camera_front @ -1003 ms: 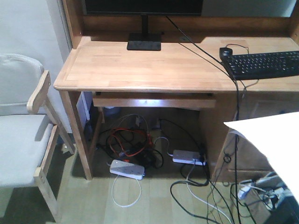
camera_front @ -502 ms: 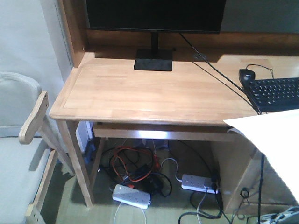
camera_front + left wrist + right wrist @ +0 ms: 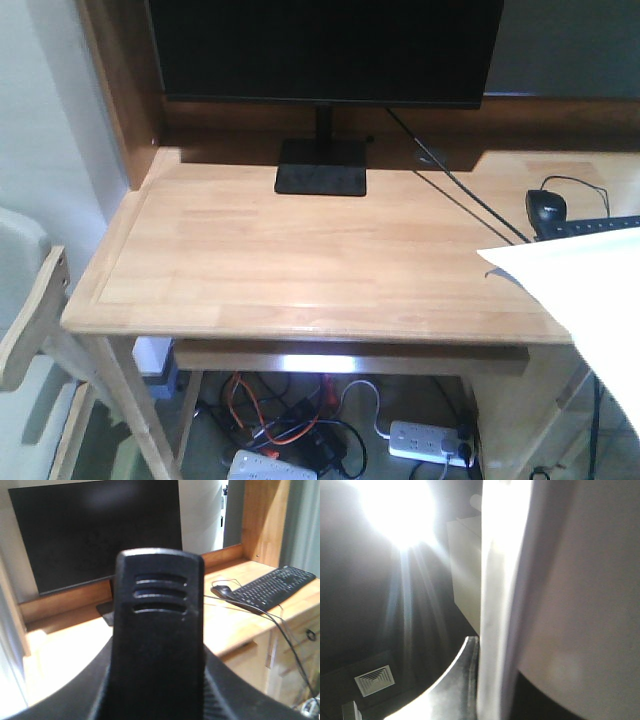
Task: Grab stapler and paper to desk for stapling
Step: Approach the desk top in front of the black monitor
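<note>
The light wooden desk (image 3: 250, 260) fills the front view, and its top (image 3: 65, 650) also lies ahead in the left wrist view. The black stapler (image 3: 159, 625), grooved at its upper end, stands up the middle of that view with my left gripper (image 3: 159, 685) shut on it. The white paper (image 3: 590, 300) hangs in the air at the right edge of the front view, overlapping the desk's right front corner. In the right wrist view the paper (image 3: 502, 595) is seen edge-on, and my right gripper (image 3: 492, 685) is shut on it, one curved finger (image 3: 452, 685) showing.
A black monitor (image 3: 320, 50) on a flat stand (image 3: 322, 167) sits at the back of the desk. A black mouse (image 3: 546, 207) and keyboard (image 3: 590, 225) lie at the right, with cables. A chair (image 3: 30, 320) stands left. Power strips (image 3: 425, 440) and cords lie underneath.
The front view has closed in on the desk, which now looks larger and lower in frame. The paper stays at the right edge. The chair has slid toward the left edge.
</note>
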You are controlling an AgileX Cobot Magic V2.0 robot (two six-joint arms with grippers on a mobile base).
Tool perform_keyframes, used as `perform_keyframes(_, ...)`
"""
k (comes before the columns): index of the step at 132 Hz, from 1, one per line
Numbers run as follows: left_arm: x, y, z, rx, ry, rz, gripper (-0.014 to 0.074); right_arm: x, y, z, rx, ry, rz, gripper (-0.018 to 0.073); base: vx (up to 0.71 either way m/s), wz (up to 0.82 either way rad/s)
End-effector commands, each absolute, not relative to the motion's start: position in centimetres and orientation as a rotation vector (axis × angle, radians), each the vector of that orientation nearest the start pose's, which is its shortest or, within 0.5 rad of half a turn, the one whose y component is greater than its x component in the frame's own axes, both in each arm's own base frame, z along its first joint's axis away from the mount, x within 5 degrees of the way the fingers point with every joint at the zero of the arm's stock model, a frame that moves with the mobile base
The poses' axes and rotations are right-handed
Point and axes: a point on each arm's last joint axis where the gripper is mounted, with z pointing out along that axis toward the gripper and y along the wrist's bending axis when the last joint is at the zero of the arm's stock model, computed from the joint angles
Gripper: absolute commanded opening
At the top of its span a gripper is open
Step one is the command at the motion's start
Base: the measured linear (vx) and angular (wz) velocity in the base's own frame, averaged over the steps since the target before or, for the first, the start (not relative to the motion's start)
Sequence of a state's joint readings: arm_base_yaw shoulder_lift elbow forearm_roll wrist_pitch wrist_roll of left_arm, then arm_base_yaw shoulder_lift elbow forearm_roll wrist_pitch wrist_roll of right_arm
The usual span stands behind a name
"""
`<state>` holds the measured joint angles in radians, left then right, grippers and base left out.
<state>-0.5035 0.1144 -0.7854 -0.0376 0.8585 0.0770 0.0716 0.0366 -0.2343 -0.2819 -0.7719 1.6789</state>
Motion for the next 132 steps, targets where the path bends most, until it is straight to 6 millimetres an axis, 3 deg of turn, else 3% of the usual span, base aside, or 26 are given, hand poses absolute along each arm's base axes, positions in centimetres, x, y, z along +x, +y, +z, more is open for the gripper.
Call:
perform_keyframes(1,-1.74,0.65,39.02,0.445,1.494,-0.392,-0.0006,-0.63,1.76,34.85,0.183,0.551,1.551,-0.0006,0.29,-0.09)
perform_keyframes(132,-1.74,0.65,39.02,0.445,1.494,-0.392,-0.0006,-0.63,1.76,34.85,0.183,0.552,1.551,-0.0006,0.2,-0.05)
